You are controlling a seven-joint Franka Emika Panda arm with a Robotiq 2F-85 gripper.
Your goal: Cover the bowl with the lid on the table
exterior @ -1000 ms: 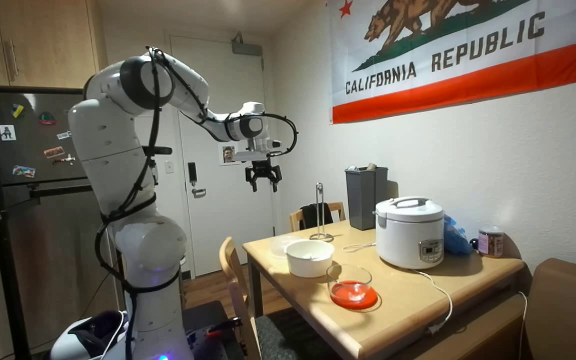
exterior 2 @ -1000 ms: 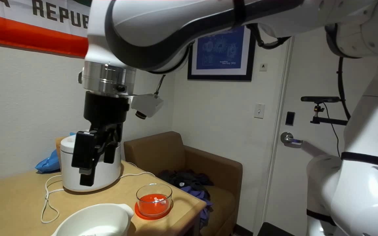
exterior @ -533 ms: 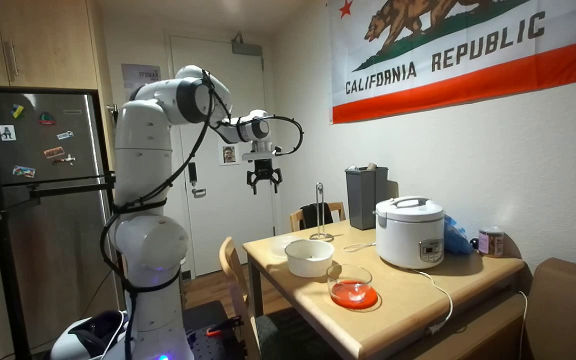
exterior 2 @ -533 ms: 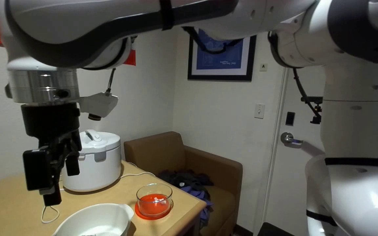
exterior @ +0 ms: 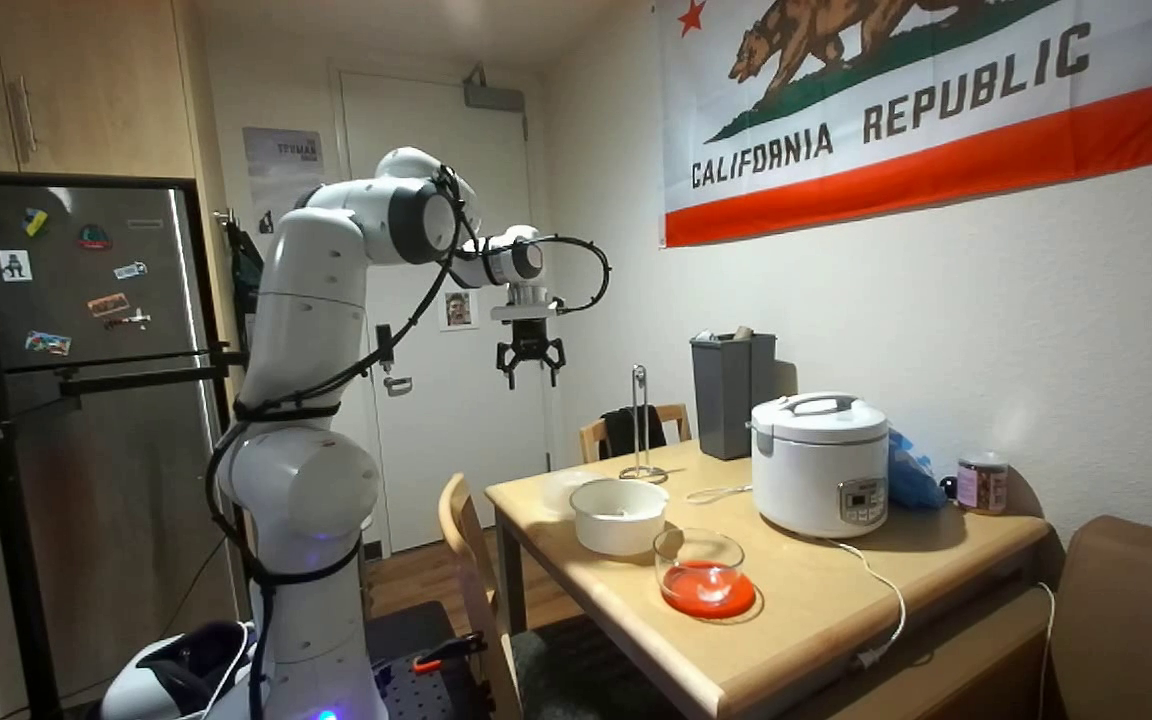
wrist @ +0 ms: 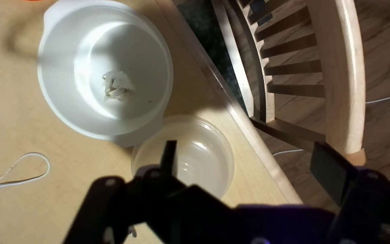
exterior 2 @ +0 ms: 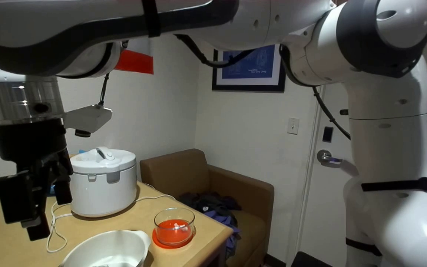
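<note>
Claw [wrist: 250, 165] spread wide, empty; we see clear lid [wrist: 198, 159] below it, offset towards white bowl [wrist: 139, 64] lying farther off.

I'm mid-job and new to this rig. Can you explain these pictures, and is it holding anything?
This is one robot arm with a two-fingered gripper, open and holding nothing. Two pictures come from cameras outside the robot; the third is from the wrist camera, looking down past the fingers. On the table are an off-white bowl with something pale inside and, beside it, what looks like a translucent lid. A rice cooker and a glass dish on a red disc stand nearby.
</note>
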